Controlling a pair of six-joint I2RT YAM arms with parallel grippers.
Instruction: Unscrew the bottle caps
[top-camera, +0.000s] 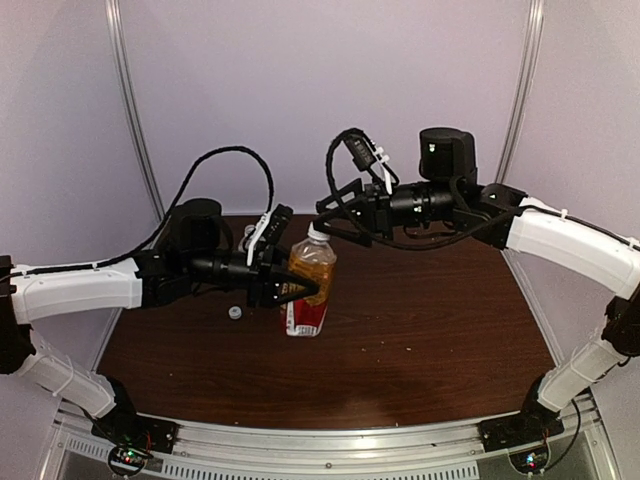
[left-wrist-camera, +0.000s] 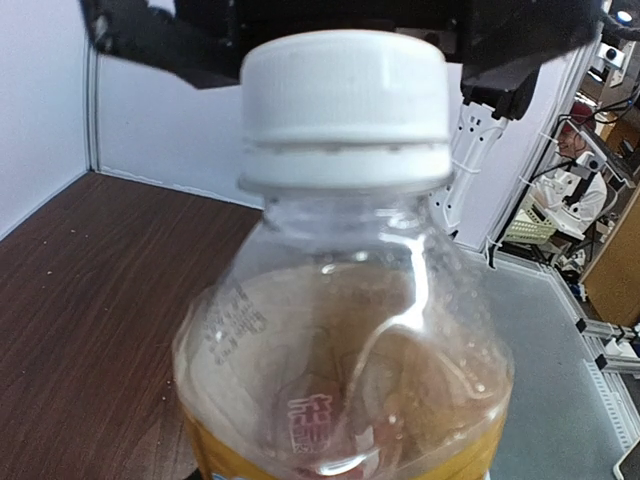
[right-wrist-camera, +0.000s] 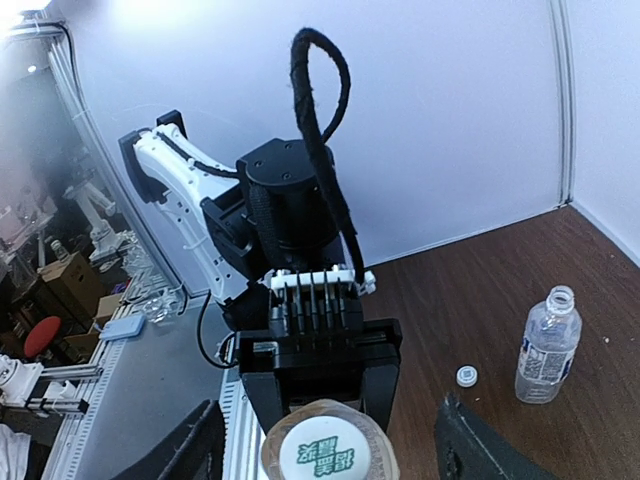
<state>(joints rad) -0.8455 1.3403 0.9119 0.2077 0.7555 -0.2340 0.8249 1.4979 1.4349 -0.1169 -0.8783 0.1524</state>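
Observation:
The amber bottle with a red-white label is held up above the table. My left gripper is shut on its body; the bottle fills the left wrist view and hides the fingers. Its white cap is on the neck, seen close and from above. My right gripper is open, its fingers wide on either side of the cap, not touching. The clear bottle stands uncapped beyond, with a loose white cap beside it, also seen on the table.
The brown table is walled by white panels at the back and sides. A metal rail with the arm bases runs along the near edge. The left arm's cable loops high behind the bottle.

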